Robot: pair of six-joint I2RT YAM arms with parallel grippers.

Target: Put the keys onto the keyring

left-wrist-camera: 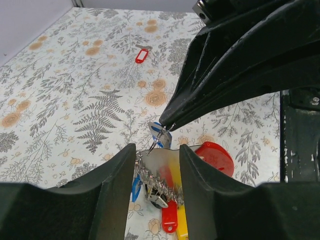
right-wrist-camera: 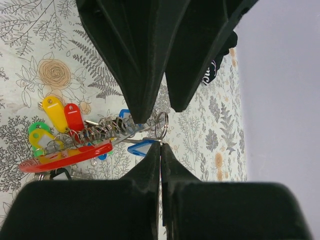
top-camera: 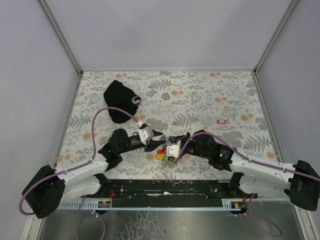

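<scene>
**Blue-tagged key** (right-wrist-camera: 142, 148). Its small ring (right-wrist-camera: 161, 124) stands at the very tips of the right gripper (right-wrist-camera: 161, 146). That gripper's fingers are pressed together and appear to pinch the ring, so the tag hangs just beside the tips.

**Bunch of keys** (right-wrist-camera: 75, 132). The red, yellow and green tags are strung in a row along the keyring (left-wrist-camera: 155, 186). The long axis of the row points toward the held ring, and its near end all but touches that ring. A red fob (right-wrist-camera: 65, 157) lies under the row.

**Left gripper** (left-wrist-camera: 156, 148). It faces the right gripper tip to tip, with its fingers apart on either side of the bunch. Whether they press on the keyring cannot be told.

**Judgement.** The coming move turns on the short gap between the held ring and the end of the keyring, and on the two staying in line.

**Red-tagged key** (top-camera: 221, 121). This one lies alone on the table (top-camera: 200, 90), well apart from the bunch and nearer the right arm. A black pouch (top-camera: 122, 99) lies far left.
</scene>
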